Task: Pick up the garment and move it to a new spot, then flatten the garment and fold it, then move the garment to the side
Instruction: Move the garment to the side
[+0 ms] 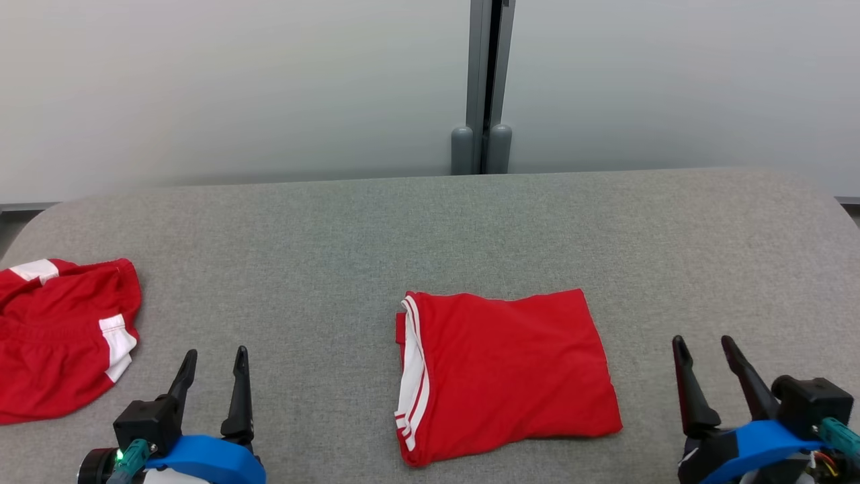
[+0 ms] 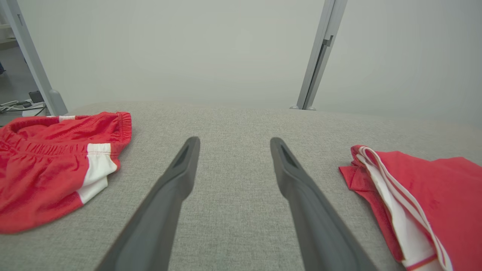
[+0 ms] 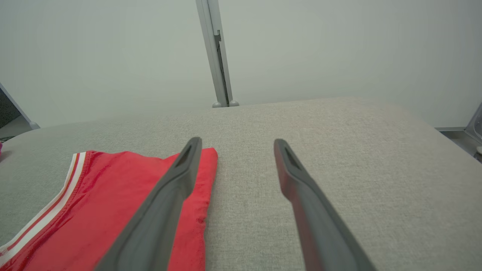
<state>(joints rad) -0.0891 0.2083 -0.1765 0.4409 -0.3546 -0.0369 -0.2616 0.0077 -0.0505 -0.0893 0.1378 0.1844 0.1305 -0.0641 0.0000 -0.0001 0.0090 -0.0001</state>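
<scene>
While left claw (image 1: 216, 351) and right claw (image 1: 703, 340), spread empty, flank the garment (image 1: 510, 376) — left wrist view catches cables (image 2: 13, 106).

One folded red garment (image 1: 504, 376), one rumpled pair of red shorts (image 1: 60, 336), one grey table (image 1: 336, 235)

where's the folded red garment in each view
Head view: the folded red garment lies at bottom centre.
Left wrist view: it sits at the lower right edge.
Right wrist view: it sits at lower left.
Shared landmark: the grey post, up top in each.
</scene>
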